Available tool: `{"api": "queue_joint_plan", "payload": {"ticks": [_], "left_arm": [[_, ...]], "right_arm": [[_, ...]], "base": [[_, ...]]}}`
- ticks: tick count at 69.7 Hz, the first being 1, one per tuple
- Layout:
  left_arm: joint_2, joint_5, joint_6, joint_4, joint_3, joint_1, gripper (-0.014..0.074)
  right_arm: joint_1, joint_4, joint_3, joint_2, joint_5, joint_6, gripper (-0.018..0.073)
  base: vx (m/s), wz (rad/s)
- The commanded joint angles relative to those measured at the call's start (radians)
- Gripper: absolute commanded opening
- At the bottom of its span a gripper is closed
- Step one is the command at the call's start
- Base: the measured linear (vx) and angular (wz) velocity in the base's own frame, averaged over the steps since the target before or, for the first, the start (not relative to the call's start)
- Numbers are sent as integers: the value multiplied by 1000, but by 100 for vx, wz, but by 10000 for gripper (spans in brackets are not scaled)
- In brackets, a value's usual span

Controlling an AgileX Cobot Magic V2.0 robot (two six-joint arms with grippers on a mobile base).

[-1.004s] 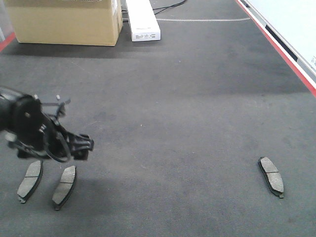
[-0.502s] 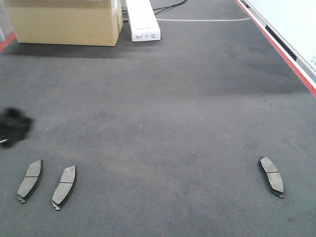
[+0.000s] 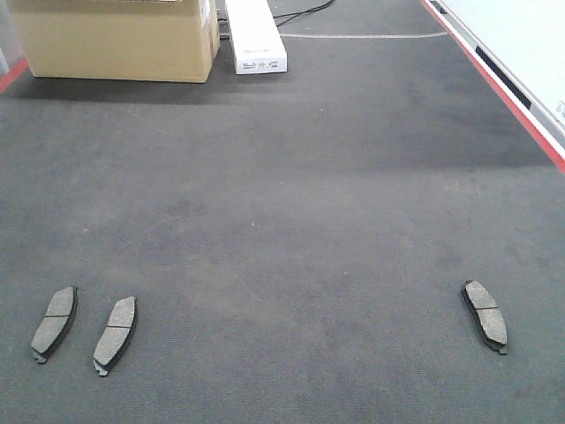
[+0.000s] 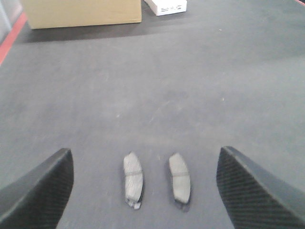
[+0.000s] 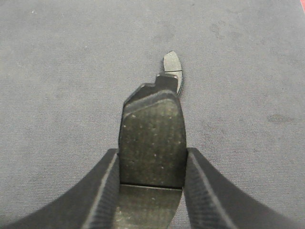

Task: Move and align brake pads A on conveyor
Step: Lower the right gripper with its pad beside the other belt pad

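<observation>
Three brake pads lie on the dark-grey conveyor: two side by side at the near left and one at the near right. No gripper shows in the front view. In the left wrist view my left gripper is open and empty, held back from the same two pads, which show between its fingers. My right gripper is shut on a fourth brake pad, held above the belt. The right-hand pad lies just beyond it.
A cardboard box and a long white box stand at the belt's far end. A red stripe runs along the right edge, with a pale wall or frame beyond it.
My left arm, which hung over the two left pads a second ago, has drawn back to the left and out of the front view. The pads have not moved.
</observation>
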Motion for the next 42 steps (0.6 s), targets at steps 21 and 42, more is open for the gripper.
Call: {"api": "queue_joint_plan", "payload": {"ticks": [21,42], "left_arm": [[-87,-25,42,13,-2,2,485],[-87,27,42,11,-2,2,459]], "right_arm": [[-4,-25,-26,7,1,-7,-1],[-4,-25,-26,7,1,-7,-1]], "base": [[0,0],[0,0]]}}
